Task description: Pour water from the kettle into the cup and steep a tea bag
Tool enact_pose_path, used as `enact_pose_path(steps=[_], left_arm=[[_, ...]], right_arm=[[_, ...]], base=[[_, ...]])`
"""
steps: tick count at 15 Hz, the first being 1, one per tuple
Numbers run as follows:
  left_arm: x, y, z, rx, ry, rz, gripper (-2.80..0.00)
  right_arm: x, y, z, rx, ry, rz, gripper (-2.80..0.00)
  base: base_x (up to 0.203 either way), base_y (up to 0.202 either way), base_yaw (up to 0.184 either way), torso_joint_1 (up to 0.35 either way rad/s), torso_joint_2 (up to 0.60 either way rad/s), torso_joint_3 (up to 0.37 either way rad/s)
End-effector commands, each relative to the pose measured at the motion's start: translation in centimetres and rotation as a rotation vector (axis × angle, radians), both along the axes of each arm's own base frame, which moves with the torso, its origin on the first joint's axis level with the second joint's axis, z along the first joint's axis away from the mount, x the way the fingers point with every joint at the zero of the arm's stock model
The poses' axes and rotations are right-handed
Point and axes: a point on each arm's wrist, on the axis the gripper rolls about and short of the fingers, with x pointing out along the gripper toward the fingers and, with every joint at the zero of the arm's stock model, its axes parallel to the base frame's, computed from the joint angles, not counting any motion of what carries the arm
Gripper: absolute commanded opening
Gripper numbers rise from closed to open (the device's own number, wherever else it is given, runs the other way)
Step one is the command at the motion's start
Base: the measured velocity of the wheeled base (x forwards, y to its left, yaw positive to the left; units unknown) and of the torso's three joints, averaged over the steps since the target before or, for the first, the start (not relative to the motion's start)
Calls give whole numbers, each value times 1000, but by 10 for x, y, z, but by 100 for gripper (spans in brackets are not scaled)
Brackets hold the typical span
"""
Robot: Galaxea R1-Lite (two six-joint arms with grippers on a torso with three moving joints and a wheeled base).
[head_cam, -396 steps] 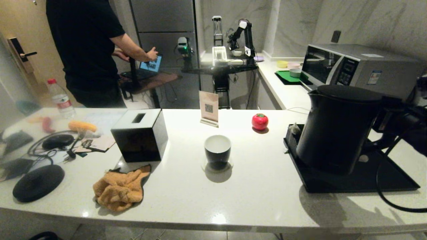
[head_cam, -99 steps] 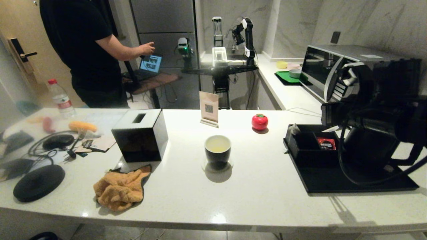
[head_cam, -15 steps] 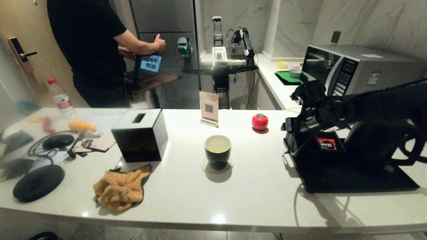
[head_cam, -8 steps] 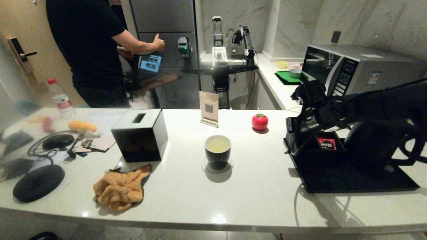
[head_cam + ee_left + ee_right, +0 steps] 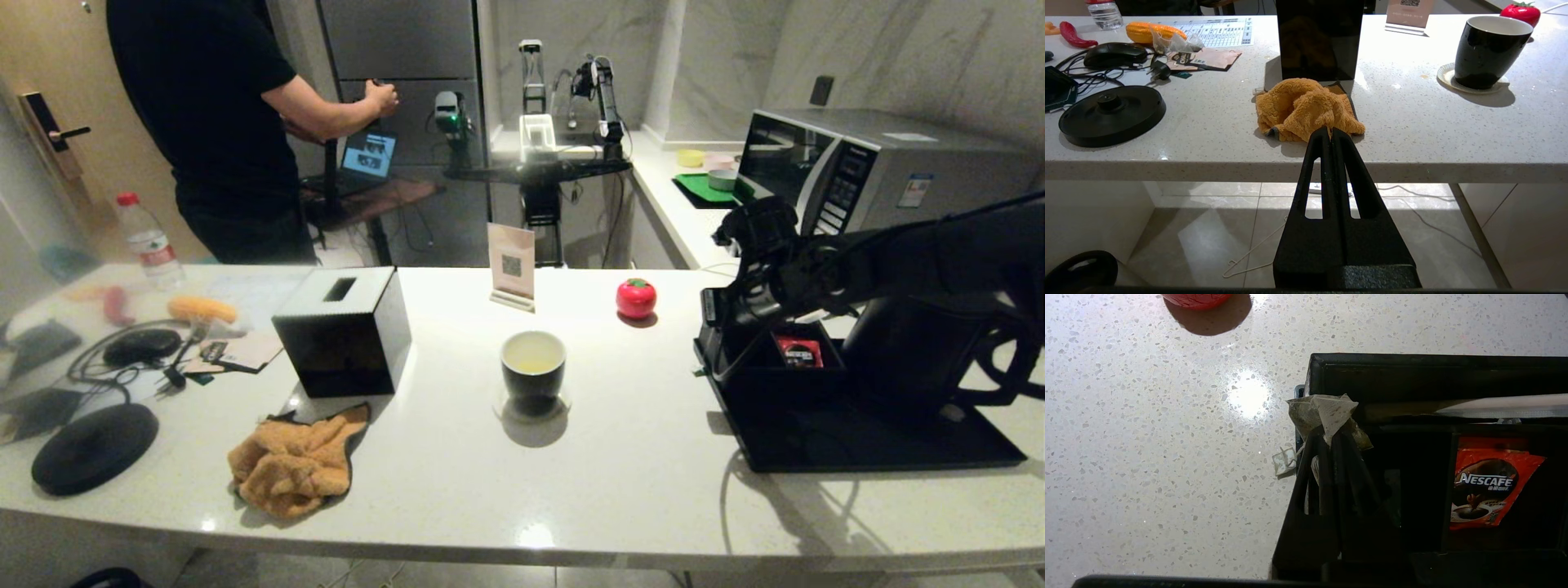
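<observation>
Head view. The cup (image 5: pixel 532 365) stood at the centre of the counter (image 5: pixel 620 490), holding faintly yellow-green water (image 5: pixel 532 356). On the right lay a black tray (image 5: pixel 857 441) carrying the kettle (image 5: pixel 914 351) at its far right and a low compartment box (image 5: pixel 767 367) at its left. The right gripper (image 5: pixel 718 327) reached down over the far-left corner of that box; its fingers and the tea bag were hidden here behind the arm. A red tomato-shaped ornament (image 5: pixel 636 297) sat just left of the tray, apart from it.

Left wrist view. The left gripper (image 5: pixel 1331 134) was held level in front of the near edge of the counter, its fingers pressed together on nothing, with an orange cloth (image 5: pixel 1306 108) on the counter beyond it.

Right wrist view. The right gripper (image 5: pixel 1327 443) appeared closed, pinching the lower part of the tea bag (image 5: pixel 1325 412), whose pointed top stood clear above the fingertips. The bag lay at the corner of the box, over its rim; whether it had lifted clear could not be told. A small paper tag (image 5: pixel 1285 460) lay on the counter just beside the box, and a red coffee packet (image 5: pixel 1488 486) occupied a neighbouring compartment.

Handling note. The bag is judged very light, soft and easily torn; a gentle pinch near its gathered top or string seems safest, since the trailing tag could catch on the rim.
</observation>
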Motion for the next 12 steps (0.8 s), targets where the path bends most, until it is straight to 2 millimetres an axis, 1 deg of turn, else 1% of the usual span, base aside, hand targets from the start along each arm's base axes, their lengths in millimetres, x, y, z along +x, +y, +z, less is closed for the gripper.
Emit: enact_pose_path(steps=[1, 6, 12], left_arm=[[0, 0, 0, 0, 0, 0, -280], [0, 0, 0, 0, 0, 0, -280], [0, 0, 0, 0, 0, 0, -280]], right_arm=[[-1, -1, 3, 0, -7, -4, -280], [-5, -2, 13, -11, -32, -23, -280], [-15, -3, 32, 1, -74, -22, -280]], base=[[0, 0, 0, 0, 0, 0], [0, 0, 0, 0, 0, 0], [0, 0, 0, 0, 0, 0]])
